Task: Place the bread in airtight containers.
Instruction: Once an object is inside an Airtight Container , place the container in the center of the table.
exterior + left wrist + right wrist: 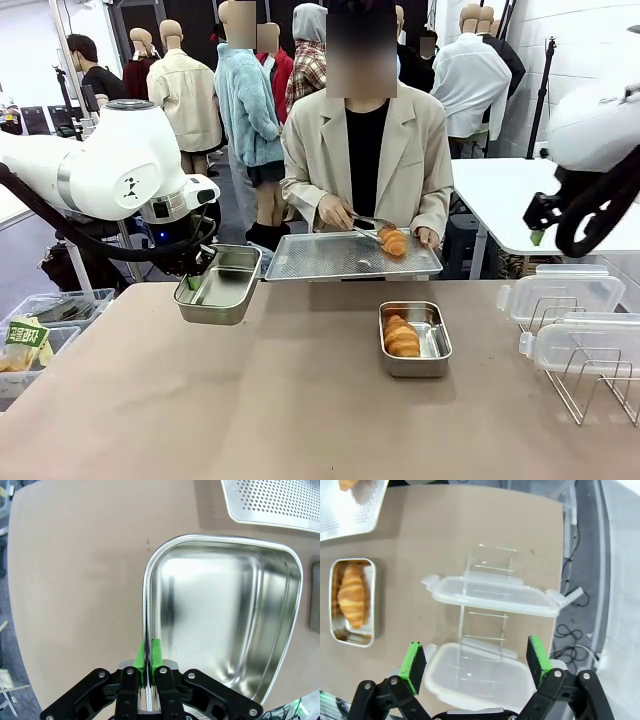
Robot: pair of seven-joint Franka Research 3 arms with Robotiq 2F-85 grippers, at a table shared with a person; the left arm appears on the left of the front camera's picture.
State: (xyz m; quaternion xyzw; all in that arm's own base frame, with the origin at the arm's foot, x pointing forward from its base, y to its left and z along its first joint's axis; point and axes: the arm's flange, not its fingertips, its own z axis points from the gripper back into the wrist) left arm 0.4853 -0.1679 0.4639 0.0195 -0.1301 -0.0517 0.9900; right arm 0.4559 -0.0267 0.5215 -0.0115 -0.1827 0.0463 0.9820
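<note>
Over the table's (pixel 300 420) far left edge the left gripper (pixel 149 652) clamps the empty tin (pixel 225 620) by its stiff, likely slick rim, the right gripper (pixel 476 655) gapes, and a soft, crushable roll (pixel 402 338) lies in the central tin (pixel 437 342).

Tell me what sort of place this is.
Likely a robotics lab staged as a bakery counter: a white robot arm holds an empty steel tin, and a person grips a roll with tongs at a perforated tray.

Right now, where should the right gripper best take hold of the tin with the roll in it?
Probably pinch the right long wall of the tin from above, one finger inside: the roll lies toward the left, leaving bare floor along that wall.
</note>
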